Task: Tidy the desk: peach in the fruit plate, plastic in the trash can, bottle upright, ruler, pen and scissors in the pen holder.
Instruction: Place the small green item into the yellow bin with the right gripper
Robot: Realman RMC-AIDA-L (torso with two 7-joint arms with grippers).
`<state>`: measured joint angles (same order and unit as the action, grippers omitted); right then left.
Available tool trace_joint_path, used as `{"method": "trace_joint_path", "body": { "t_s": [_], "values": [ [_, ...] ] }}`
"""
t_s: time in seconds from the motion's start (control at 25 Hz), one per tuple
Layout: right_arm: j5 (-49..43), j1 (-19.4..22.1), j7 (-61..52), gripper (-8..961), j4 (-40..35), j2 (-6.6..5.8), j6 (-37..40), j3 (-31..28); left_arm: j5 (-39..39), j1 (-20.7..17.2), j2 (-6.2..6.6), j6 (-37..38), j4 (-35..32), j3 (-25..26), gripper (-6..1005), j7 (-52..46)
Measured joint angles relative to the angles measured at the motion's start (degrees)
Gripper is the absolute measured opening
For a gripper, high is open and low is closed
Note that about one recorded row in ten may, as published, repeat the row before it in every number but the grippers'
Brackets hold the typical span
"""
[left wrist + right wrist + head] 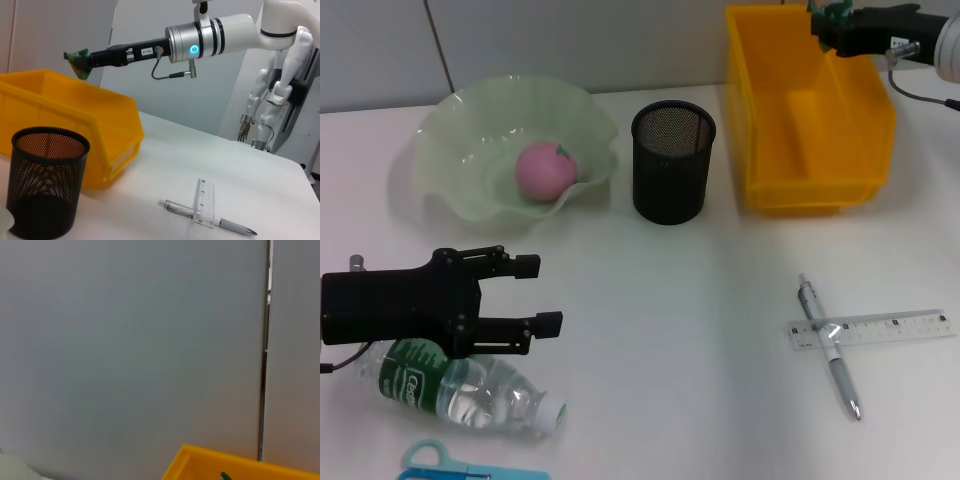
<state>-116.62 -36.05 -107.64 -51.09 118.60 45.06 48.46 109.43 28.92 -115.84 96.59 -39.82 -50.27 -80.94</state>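
Observation:
My right gripper (pixel 828 28) is shut on a crumpled green piece of plastic (pixel 832 14) and holds it above the back of the yellow trash bin (pixel 790 150). The left wrist view shows the same gripper (pixel 86 61) with the plastic (pixel 75 57) above the bin (pixel 75 115). My left gripper (pixel 532 295) is open, just above a clear bottle (pixel 470 390) with a green label, which lies on its side. A pink peach (pixel 544 170) sits in the green fruit plate (pixel 450 170). A pen (pixel 830 350) lies across a clear ruler (pixel 890 328) at the front right. Blue scissors (pixel 435 462) lie at the front edge.
A black mesh pen holder (pixel 672 165) stands between the plate and the bin, and it looks empty in the left wrist view (pixel 45 185). A grey wall runs behind the table. Another robot stands in the background of the left wrist view (pixel 272 95).

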Motion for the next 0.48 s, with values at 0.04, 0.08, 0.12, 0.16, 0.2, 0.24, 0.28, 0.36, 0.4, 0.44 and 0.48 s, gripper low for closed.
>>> {"method": "trace_joint_path", "body": {
  "t_s": [0.04,0.08,0.12,0.16,0.2,0.24,0.28,0.36,0.4,0.44,0.48],
  "values": [
    [-0.06,0.00,0.17,265,0.15,-0.01,-0.03,-0.01,0.00,0.00,0.00,0.00,-0.01,0.00,767,0.00],
    [-0.11,-0.03,0.34,266,0.40,-0.01,-0.06,-0.02,0.00,0.00,0.00,0.00,-0.02,-0.01,766,-0.01],
    [-0.11,-0.03,0.34,267,0.40,-0.01,-0.06,-0.02,0.00,0.00,0.00,0.00,-0.02,-0.01,766,-0.01],
    [-0.13,-0.02,0.34,268,0.39,-0.02,-0.09,-0.03,0.00,0.00,0.00,0.00,-0.04,-0.01,765,-0.01],
    [-0.13,-0.02,0.34,269,0.39,-0.02,-0.09,-0.03,0.00,0.00,0.00,0.00,-0.07,-0.01,765,-0.01],
    [-0.13,0.06,0.34,270,0.30,-0.01,-0.10,-0.04,0.00,0.00,0.00,0.00,-0.10,-0.02,765,-0.01],
    [-0.07,0.23,0.34,271,0.05,0.04,-0.08,-0.04,0.00,0.00,0.00,-0.01,-0.15,-0.13,764,-0.01],
    [0.00,0.27,0.33,478,-0.01,0.04,0.08,-0.04,0.00,0.00,0.00,-0.03,-0.17,-0.19,763,-0.01],
    [0.00,0.27,0.33,510,-0.02,0.02,0.12,-0.04,0.00,0.00,0.00,-0.08,-0.17,-0.24,763,-0.01],
    [0.00,0.27,0.33,542,-0.02,0.02,0.12,-0.04,0.00,0.00,0.00,-0.08,-0.17,-0.24,762,-0.01],
    [0.00,0.27,0.33,574,-0.03,-0.03,0.11,-0.04,0.00,0.00,0.00,-0.08,-0.17,-0.22,762,-0.01]
  ]
}}
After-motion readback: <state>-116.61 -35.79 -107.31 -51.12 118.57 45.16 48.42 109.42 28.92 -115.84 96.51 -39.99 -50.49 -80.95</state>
